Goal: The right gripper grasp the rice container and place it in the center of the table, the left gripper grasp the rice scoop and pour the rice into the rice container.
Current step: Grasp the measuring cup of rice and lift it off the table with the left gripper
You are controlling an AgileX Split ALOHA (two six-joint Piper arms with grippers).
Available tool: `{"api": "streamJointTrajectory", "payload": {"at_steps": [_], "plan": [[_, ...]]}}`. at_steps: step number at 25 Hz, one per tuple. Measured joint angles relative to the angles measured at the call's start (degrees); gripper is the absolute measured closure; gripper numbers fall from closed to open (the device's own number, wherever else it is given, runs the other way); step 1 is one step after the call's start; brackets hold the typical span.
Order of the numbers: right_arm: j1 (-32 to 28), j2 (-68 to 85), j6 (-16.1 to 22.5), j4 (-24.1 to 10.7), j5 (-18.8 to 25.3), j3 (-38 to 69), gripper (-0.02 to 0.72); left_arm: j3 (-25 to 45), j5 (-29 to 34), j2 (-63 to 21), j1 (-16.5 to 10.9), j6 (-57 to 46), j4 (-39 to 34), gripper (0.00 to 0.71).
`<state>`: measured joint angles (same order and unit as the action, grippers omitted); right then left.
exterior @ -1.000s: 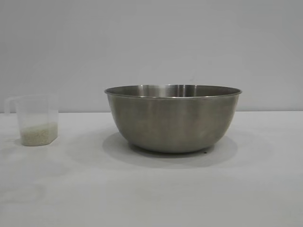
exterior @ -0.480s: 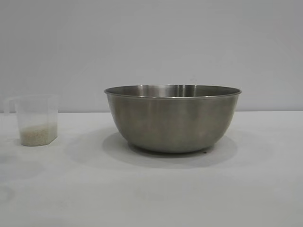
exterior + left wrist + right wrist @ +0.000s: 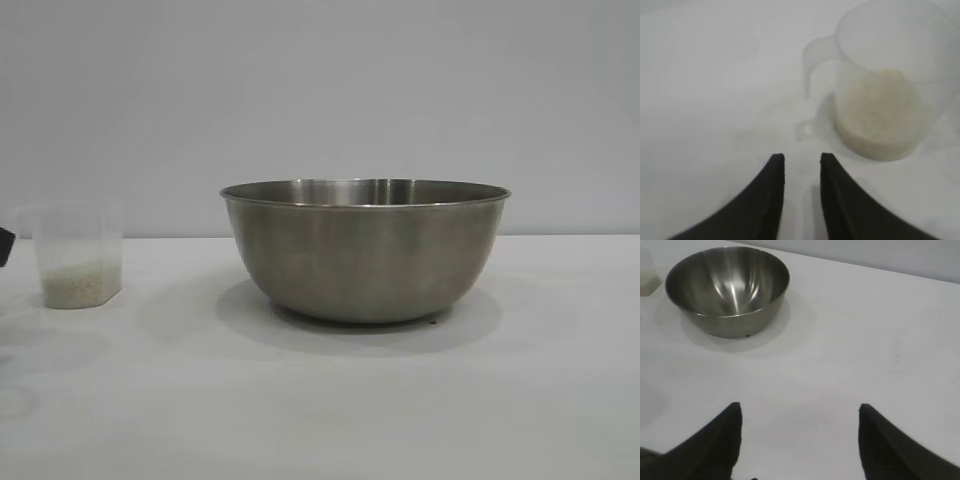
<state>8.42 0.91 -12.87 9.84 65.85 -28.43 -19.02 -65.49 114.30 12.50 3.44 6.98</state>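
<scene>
Now, left gripper (image 3: 802, 165): fingers standing slightly apart, gripping nothing;
rice scoop (image 3: 885, 95): sitting just beyond the fingertips, handle facing them

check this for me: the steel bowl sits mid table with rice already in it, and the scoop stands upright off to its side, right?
Not quite: the rice container is empty, as the right wrist view shows. The rice is in the rice scoop, which does stand upright beside it.

A plain pale grey wall (image 3: 320, 90) was seen behind the scene, unmarked, meeting the surface along a straight horizontal line. Nothing else apart from the task was seen.
</scene>
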Motion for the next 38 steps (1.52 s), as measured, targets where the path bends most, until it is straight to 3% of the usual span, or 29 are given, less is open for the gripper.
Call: {"api": "streamJointTrajectory", "payload": {"at_steps": [32,38], "plan": [[0.0,0.0,0.0,0.0,0.0,0.0,0.281,-9.33,-0.12,5.87,0.0,1.84,3.85,0.434],[0.0,0.0,0.0,0.0,0.0,0.0,0.281,-11.44,-0.12,6.21,-1.51,1.84,2.44,0.434]]}}
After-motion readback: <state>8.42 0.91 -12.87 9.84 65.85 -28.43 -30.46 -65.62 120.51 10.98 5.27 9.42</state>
